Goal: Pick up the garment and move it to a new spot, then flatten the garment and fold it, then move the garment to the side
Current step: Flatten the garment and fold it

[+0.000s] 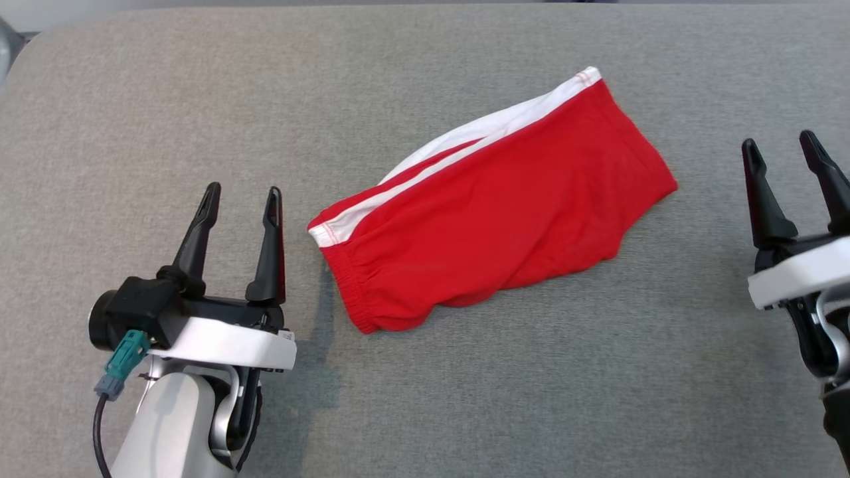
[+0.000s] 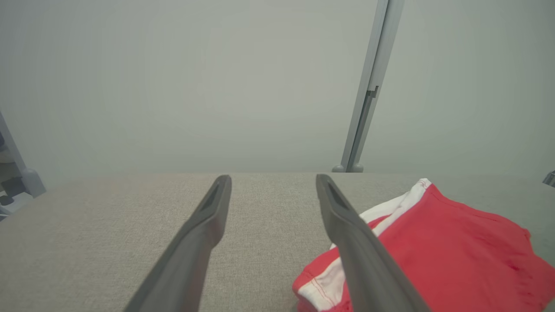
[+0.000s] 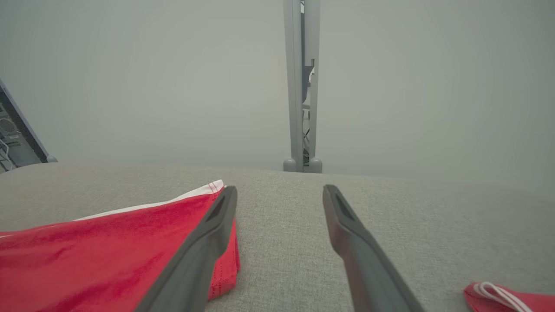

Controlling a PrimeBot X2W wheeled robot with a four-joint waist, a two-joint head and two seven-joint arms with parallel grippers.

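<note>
Red shorts with white side stripes, the garment (image 1: 491,212), lie slantwise near the middle of the grey cloth-covered table (image 1: 133,99), waistband end just beside the left gripper (image 1: 243,192) and striped corner toward the far edge, while the right gripper (image 1: 778,139) stands well off the hem; both sets of jaws are spread wide and hold nothing. The shorts look doubled over and fairly smooth, so the fold may already be made, leaving only the shift to the side, though the pictures cannot settle this. Another red piece with white cord (image 3: 494,297) lies near the right gripper.
</note>
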